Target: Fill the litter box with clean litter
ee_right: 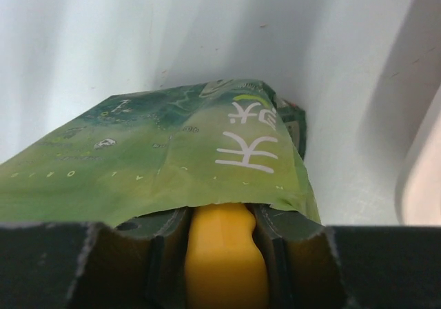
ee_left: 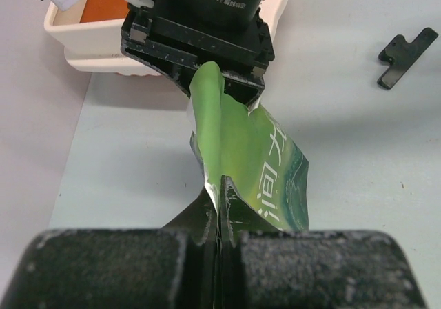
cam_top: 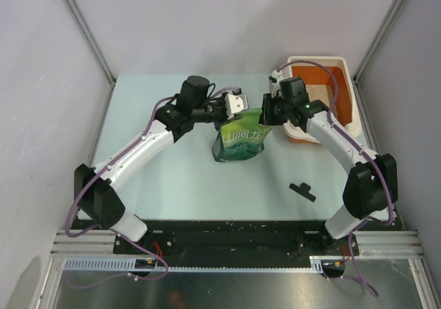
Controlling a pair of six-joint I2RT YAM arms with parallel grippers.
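Pale tabletop (cam_top: 179,178): left gripper (ee_left: 219,205) pinches green printed pouch bag (cam_top: 240,142) at centre; right gripper (cam_top: 269,115) clasps yellow plastic scoop (ee_right: 224,254) in its mouth. Orange, white-rimmed litter box (cam_top: 350,98), far right corner, holds scant clean litter (cam_top: 317,88). Risk: a tilted scoop spills granules short.

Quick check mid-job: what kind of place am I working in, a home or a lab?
Most likely a lab robot cell, not a home: bare grey panel walls on metal posts, a plain pale table, and a metal mounting rail along its near edge.

Bag (cam_top: 240,138) on table (cam_top: 172,178) centre, litter box (cam_top: 352,98) behind-right of it, clean litter (cam_top: 315,88) inside, bracket (cam_top: 302,191) front-right.
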